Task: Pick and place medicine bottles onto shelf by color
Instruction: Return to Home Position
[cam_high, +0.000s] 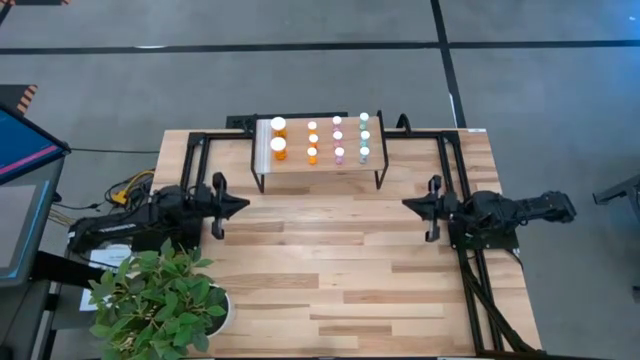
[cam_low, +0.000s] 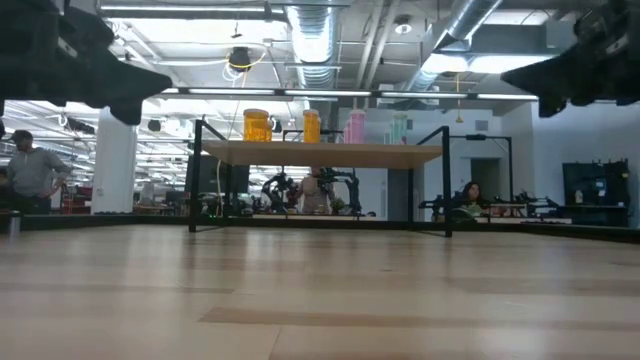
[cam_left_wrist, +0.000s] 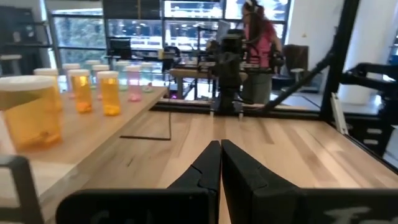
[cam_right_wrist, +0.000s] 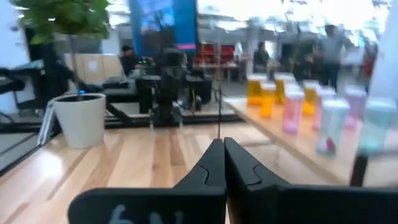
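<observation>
- The surface (cam_high: 330, 275) is a big light-wood top, and everything else here sits on it or at its edges.
- The left arm (cam_high: 150, 215) is held up along the left edge, pointing right toward the middle. Its jaws are pressed together on nothing. In the left wrist view the two fingers (cam_left_wrist: 205, 171) meet with no gap.
- The right arm (cam_high: 500, 212) does the same from the right edge, pointing left. Its jaws are closed up and empty too, with the fingers (cam_right_wrist: 239, 171) touching.
- A potted plant (cam_high: 165, 300) in a white pot sits at the near-left corner, just in front of the left arm.
- The shelf (cam_high: 320, 170) stands at the far edge, roughly centred between the arms. It has black legs and a white strip (cam_high: 263, 150) at its left end.
- Two large orange bottles (cam_high: 279, 148) stand upright at the shelf's left end, one behind the other, just right of the strip.
- The small bottles are all upright on the shelf with white caps. Left to right there are three orange (cam_high: 312, 155), three pink (cam_high: 338, 153) and three pale green (cam_high: 364, 152), each colour in its own near-to-far line.
</observation>
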